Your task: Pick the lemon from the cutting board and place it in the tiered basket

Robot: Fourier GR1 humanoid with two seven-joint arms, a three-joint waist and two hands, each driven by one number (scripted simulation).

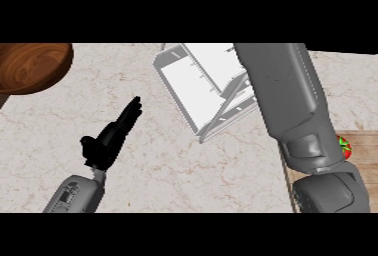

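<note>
White wire tiered basket (193, 85) sits at about 12 o'clock on the bench, tilted in view, its pale tray and rails showing to the left of my right forearm. The lemon I cannot find anywhere; my right forearm (291, 110) crosses the basket's right side and runs up out of the top of the view, so my right hand is out of sight and I cannot tell what its fingers are doing. Wooden cutting board (363, 150) shows as a strip at 3 o'clock, mostly hidden behind that forearm. On it, just beside the arm, a small red and green item (344, 148), too little visible to name. My left hand (111, 135) is at 8 o'clock, well apart from the basket, fingers straight and pointing up toward 1 o'clock, holding nothing. Brown wooden bowl (29, 67) at 10 o'clock, cut by the view's edge. Bench (170, 170) is pale veined marble.
</note>
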